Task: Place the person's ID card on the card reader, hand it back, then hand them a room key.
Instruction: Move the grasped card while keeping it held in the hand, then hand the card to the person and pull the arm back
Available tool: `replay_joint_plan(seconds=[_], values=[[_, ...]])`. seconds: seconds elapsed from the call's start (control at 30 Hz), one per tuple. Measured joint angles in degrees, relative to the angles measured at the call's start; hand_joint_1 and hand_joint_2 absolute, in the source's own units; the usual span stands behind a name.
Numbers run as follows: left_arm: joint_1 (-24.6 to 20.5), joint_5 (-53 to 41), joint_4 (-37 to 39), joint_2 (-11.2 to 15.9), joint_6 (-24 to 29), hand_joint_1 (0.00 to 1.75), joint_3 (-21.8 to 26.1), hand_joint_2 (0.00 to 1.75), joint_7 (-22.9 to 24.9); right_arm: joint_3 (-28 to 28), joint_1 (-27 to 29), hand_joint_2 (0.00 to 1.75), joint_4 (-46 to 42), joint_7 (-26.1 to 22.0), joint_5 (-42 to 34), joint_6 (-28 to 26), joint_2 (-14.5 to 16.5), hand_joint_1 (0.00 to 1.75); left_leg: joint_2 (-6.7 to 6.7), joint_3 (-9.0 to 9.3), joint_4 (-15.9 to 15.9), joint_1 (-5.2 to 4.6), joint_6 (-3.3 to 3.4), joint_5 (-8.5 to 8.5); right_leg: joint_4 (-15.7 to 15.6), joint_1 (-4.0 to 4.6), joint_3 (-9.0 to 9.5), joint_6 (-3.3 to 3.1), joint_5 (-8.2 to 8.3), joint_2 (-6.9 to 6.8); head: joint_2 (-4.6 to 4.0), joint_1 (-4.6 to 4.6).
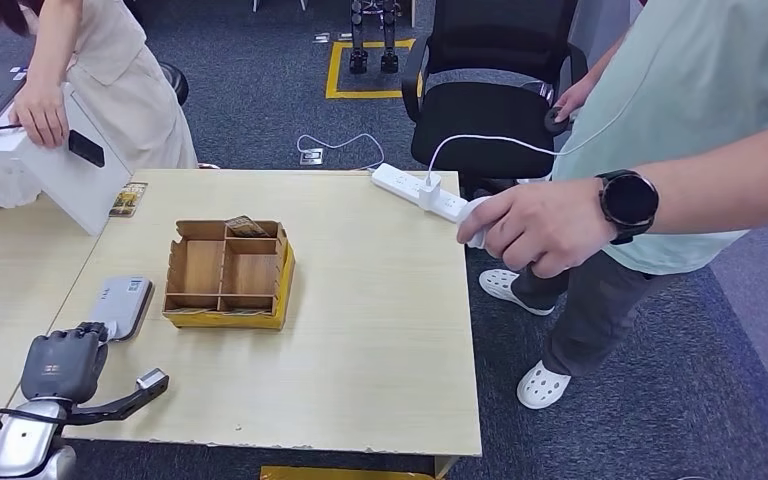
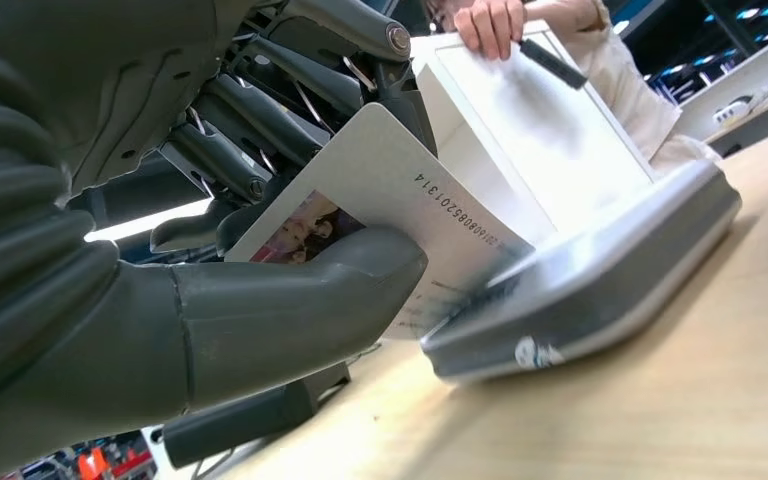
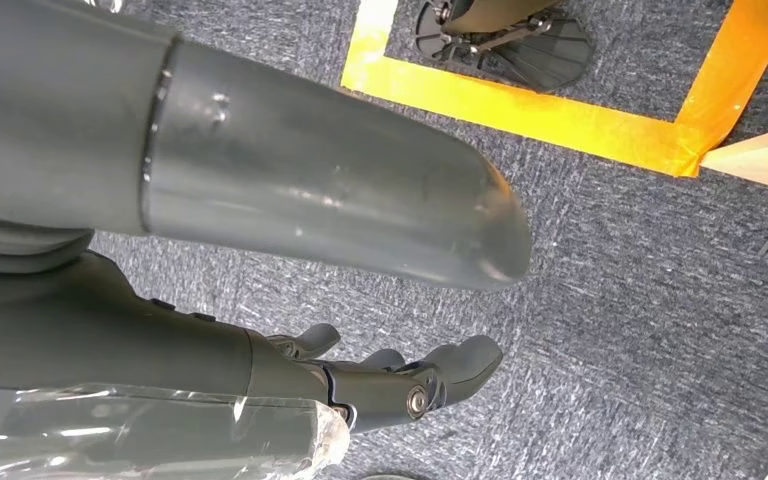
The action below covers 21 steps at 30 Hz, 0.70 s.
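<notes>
My left hand (image 1: pixel 60 365) is at the table's front left, just short of the grey card reader (image 1: pixel 122 303). In the left wrist view the hand (image 2: pixel 160 250) pinches the white ID card (image 2: pixel 410 190), with a photo and a printed number on it, between thumb (image 2: pixel 300 300) and fingers. The card's far edge reaches over the near end of the card reader (image 2: pixel 600 280); I cannot tell if they touch. A card (image 1: pixel 245 227) lies in a back compartment of the wooden box (image 1: pixel 227 275). My right hand (image 3: pixel 290 370) hangs over the carpet, fingers loose, holding nothing.
A person at the right holds a hand (image 1: pixel 540 225) with a watch over the table's edge, near a white power strip (image 1: pixel 420 190). Another person at the back left touches a white stand (image 1: pixel 60 170). A black chair (image 1: pixel 490 110) stands behind the table.
</notes>
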Motion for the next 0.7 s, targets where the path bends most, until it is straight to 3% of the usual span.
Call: replay_joint_plan(seconds=[0.53,0.7], values=[[-2.2,-2.7,3.4,-3.0,-0.9,1.75,0.0,1.75,2.4,-0.4,0.0,0.00,0.0,0.0,0.2,0.2,0.0,0.00,-0.05,0.04,0.0,0.00,0.00,0.02,0.0,0.00,0.06,0.00,0.00,-0.05,0.00,0.00],[-2.6,2.6,3.6,-3.5,0.7,1.75,0.0,1.75,-0.4,-0.6,0.0,0.00,0.0,0.0,0.4,0.2,0.0,0.00,-0.06,0.05,0.0,0.00,0.00,0.03,0.0,0.00,0.06,0.00,0.00,-0.05,0.00,0.00]])
